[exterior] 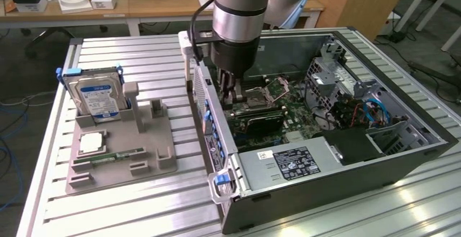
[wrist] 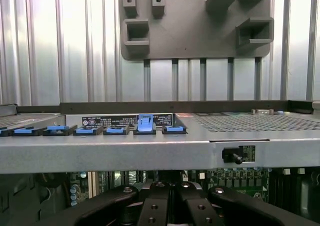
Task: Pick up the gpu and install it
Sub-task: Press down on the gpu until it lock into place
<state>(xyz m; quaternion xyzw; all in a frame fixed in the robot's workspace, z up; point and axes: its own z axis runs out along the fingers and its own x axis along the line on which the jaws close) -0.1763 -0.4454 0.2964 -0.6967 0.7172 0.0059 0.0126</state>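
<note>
**Tool lowered into open computer case, jaws closed together**

The robot arm (exterior: 241,10) stands over the open computer case (exterior: 374,161), which lies on its side on the ribbed metal bench (exterior: 144,204). The tool (exterior: 232,94) reaches down inside the case beside the wall with the blue drive-bay latches, above the motherboard (exterior: 288,110). Its fingers (wrist: 155,208) are drawn narrow, close against each other, as the wrist view shows them below the case's grey sheet-metal rail (wrist: 150,151). What, if anything, sits between them cannot be told.

A dark card-like component (exterior: 258,122) lies across the motherboard just below the tool; whether this is the gpu cannot be confirmed.

The power supply (exterior: 288,164) with its black label occupies the case's end nearest the bench's front edge.

Beside the case, toward the bench's edge at the exterior view's left, stands a grey parts holder (exterior: 122,156). It carries a hard drive (exterior: 97,94) with a blue label, upright in a slot, a square processor chip (exterior: 92,141) lying flat, and a narrow green RAM stick (exterior: 119,155) on its side. The holder's remaining slots are unoccupied.
</note>
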